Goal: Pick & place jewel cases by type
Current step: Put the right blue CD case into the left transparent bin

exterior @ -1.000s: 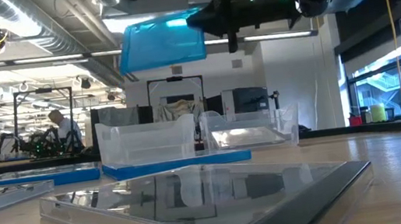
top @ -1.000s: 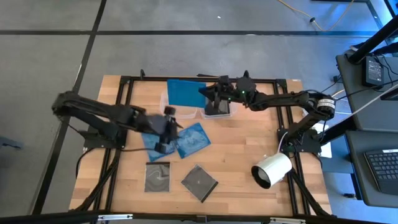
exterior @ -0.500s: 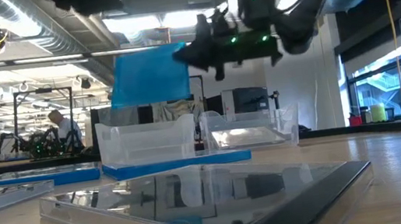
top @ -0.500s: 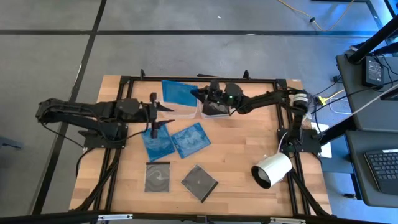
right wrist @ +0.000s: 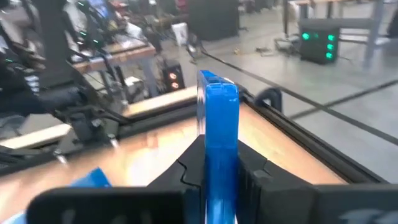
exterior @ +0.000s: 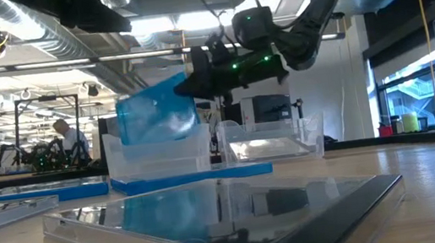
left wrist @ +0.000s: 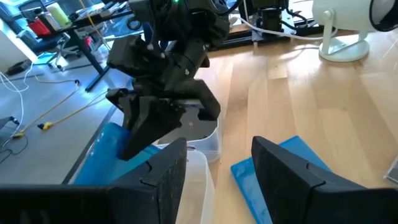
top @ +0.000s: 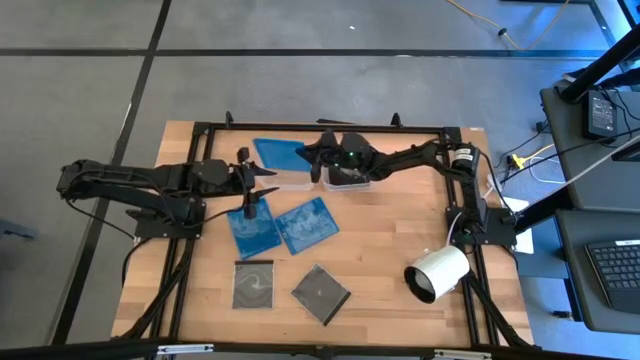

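The right tool [top: 318,163] pinched a blue jewel case [top: 281,154] edgewise, tilted over the clear tub [exterior: 159,157] just below. The left tool [top: 248,186] waited nearby, fingers apart, empty. I reckoned it should lower the case inside the walls before letting go.

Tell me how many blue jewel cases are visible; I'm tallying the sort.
3: one blue case held by the right gripper over the left tub, and two lying side by side mid-table. More may be hidden underneath.
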`<state>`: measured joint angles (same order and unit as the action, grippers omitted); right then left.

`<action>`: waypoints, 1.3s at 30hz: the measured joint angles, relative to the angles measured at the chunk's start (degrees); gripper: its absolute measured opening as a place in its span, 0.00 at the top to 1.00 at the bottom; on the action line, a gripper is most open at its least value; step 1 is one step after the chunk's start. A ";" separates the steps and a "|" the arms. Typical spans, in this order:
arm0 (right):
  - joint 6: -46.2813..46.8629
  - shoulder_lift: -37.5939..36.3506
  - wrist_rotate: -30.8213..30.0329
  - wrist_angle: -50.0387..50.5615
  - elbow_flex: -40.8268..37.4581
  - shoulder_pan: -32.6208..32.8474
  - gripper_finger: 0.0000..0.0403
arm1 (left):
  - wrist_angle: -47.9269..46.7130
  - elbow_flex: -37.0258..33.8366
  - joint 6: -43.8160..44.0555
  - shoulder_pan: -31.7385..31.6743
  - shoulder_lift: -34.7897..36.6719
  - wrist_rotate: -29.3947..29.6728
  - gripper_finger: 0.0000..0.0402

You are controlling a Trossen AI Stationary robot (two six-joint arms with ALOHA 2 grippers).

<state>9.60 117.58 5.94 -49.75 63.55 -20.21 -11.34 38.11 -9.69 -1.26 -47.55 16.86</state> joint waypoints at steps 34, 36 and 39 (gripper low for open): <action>-8.74 -0.03 -16.95 8.76 1.99 -0.24 0.56 | -2.63 0.00 0.06 0.00 -0.22 0.02 0.56; -8.75 -0.10 -16.96 8.59 2.62 -0.24 0.56 | -2.68 0.00 0.02 0.02 -0.22 0.18 0.56; -8.86 -0.68 -16.24 8.89 2.86 0.17 0.56 | -2.70 0.00 -0.04 0.00 -0.22 0.17 0.56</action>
<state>0.74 116.90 -10.30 -40.86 66.41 -20.04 -14.04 38.11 -9.74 -1.26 -47.77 17.04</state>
